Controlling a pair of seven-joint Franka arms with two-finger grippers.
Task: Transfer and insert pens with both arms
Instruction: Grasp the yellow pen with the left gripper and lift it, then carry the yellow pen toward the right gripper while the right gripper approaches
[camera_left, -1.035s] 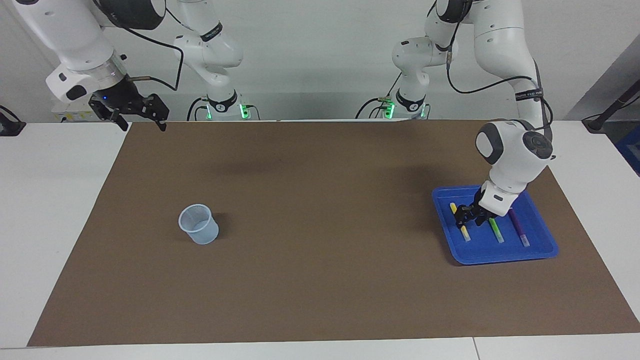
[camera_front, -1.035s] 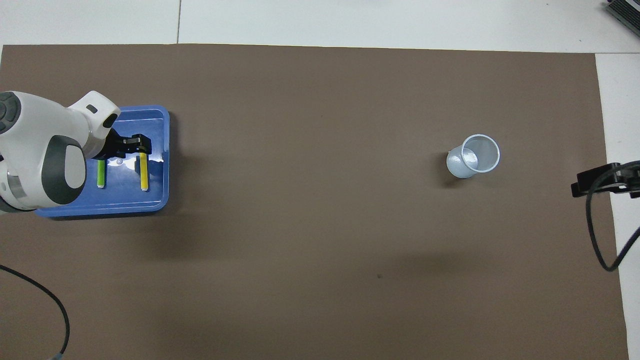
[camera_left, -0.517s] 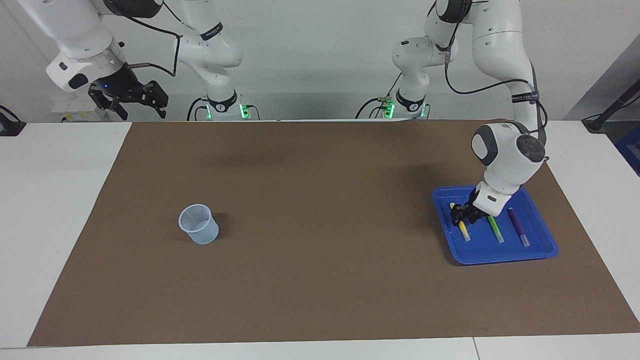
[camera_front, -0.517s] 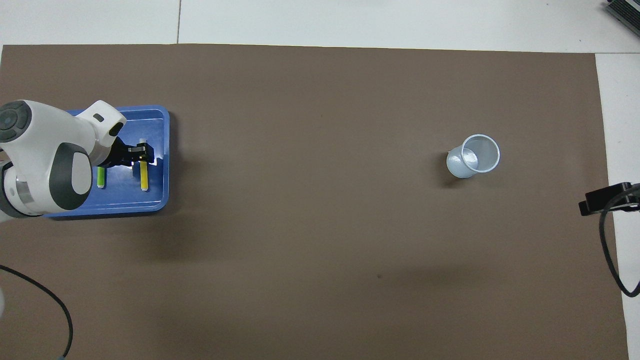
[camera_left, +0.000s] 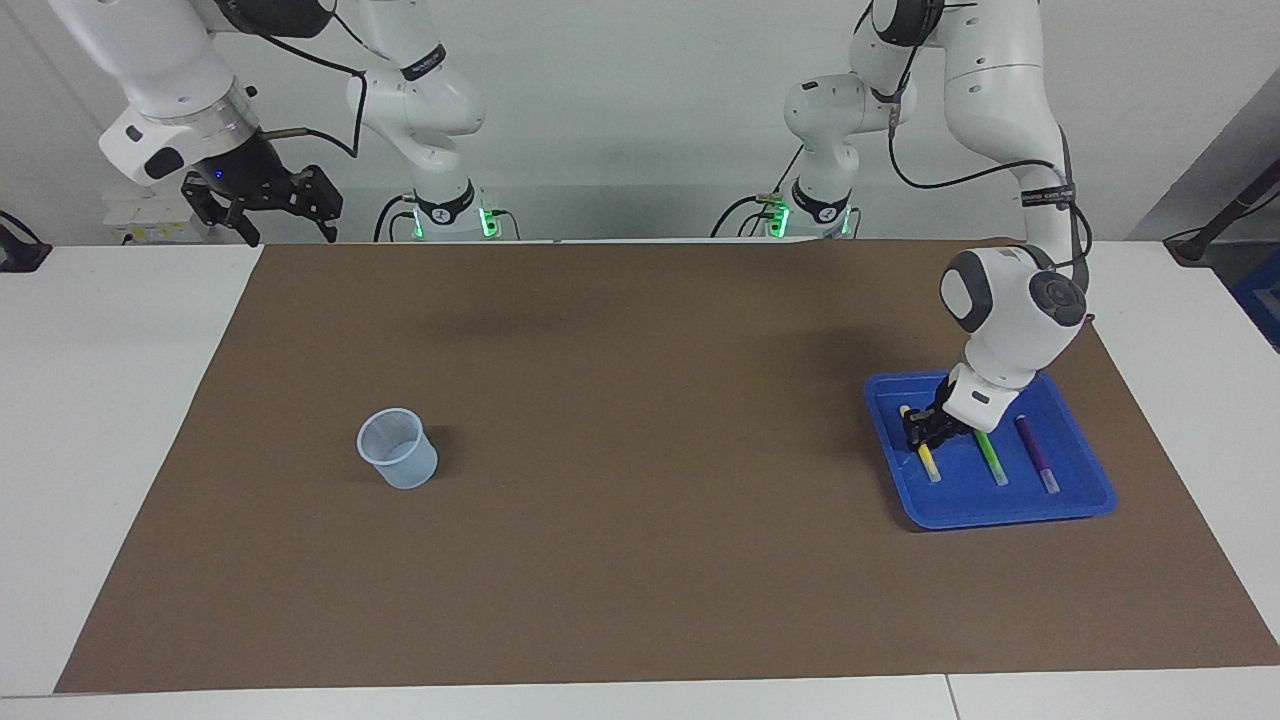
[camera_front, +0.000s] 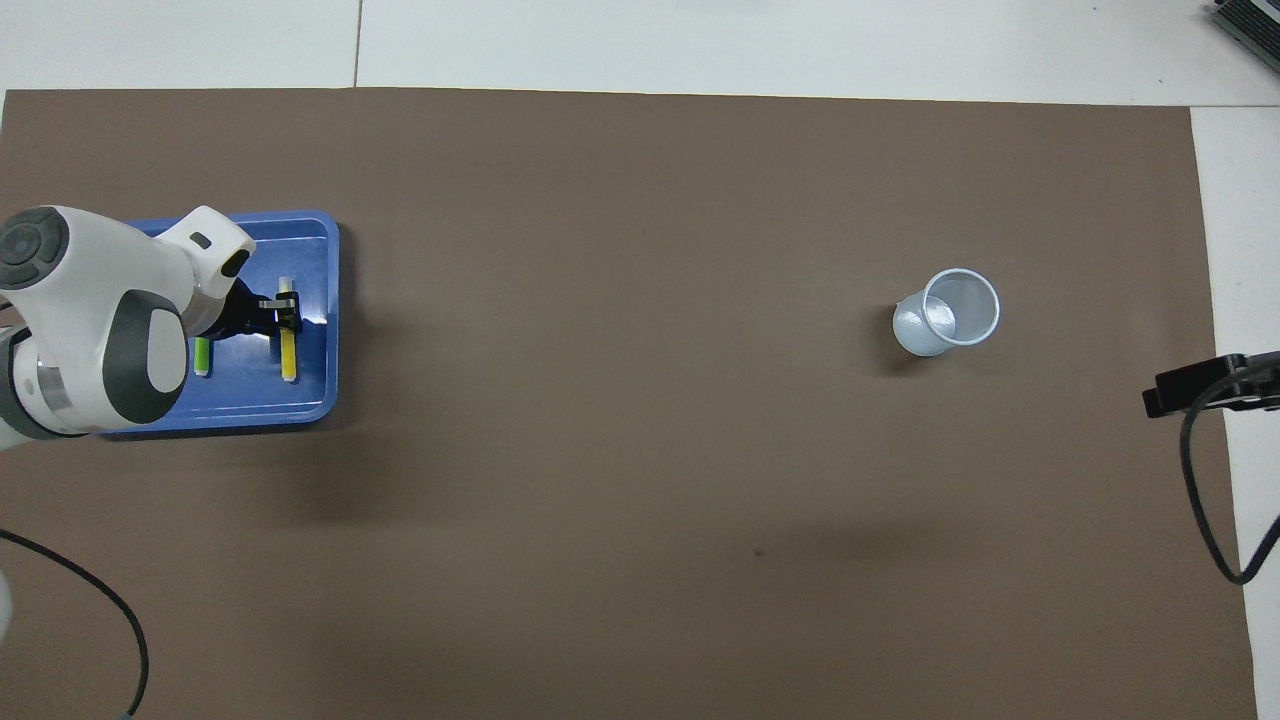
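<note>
Looking down, I had the left end effector (camera_left: 922, 430) low in the blue tray (camera_left: 1085, 500), fingers astride the yellow pen (camera_left: 926, 460), apparently clenching across its long axis, which ran away from the robots.

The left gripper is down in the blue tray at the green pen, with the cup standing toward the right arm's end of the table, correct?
Not quite: the left gripper is at the yellow pen, not the green pen beside it, as the facing view shows. The blue tray and cup are as stated.
</note>
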